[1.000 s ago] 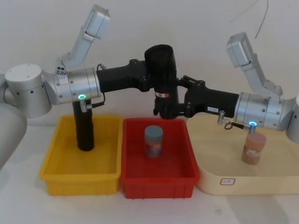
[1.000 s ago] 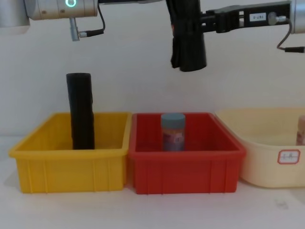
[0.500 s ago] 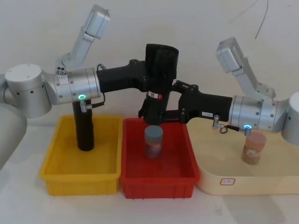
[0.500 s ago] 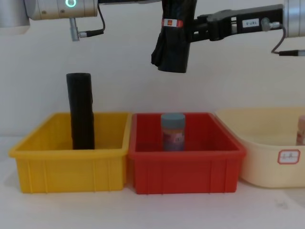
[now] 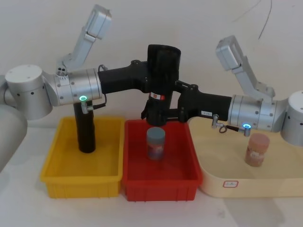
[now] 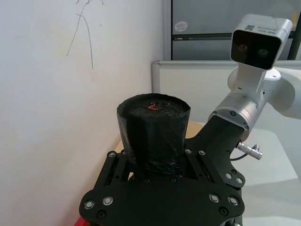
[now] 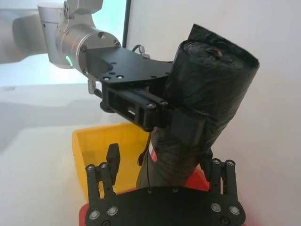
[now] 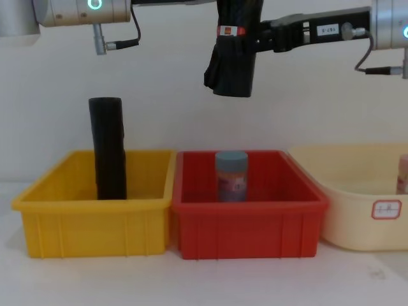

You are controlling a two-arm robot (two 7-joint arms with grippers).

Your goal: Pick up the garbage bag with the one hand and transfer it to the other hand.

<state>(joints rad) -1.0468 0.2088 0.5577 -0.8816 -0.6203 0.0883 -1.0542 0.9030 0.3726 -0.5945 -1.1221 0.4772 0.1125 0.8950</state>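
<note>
The garbage bag (image 5: 162, 71), a black roll with a red-and-white band, hangs tilted in the air above the red bin. My left gripper (image 5: 154, 84), on the arm with the green ring, is shut on its upper half. In the right wrist view its fingers (image 7: 175, 120) clamp the garbage bag (image 7: 207, 89). My right gripper (image 5: 166, 113), on the arm with the blue ring, is open and straddles the roll's lower part just below the band. One of its fingers (image 7: 112, 162) stands clear of the plastic. In the chest view the garbage bag (image 8: 231, 64) hangs high.
A plain black roll (image 5: 86, 132) stands upright in the yellow bin (image 5: 52, 176) on the left. The red bin (image 5: 191, 163) in the middle holds a blue-capped jar (image 5: 155, 143). A cream tray (image 5: 222, 187) on the right holds a pinkish jar (image 5: 257, 149).
The roll's lower end has swung left and its band has turned into view. My right arm has moved left, bringing its gripper around the roll's lower part.
</note>
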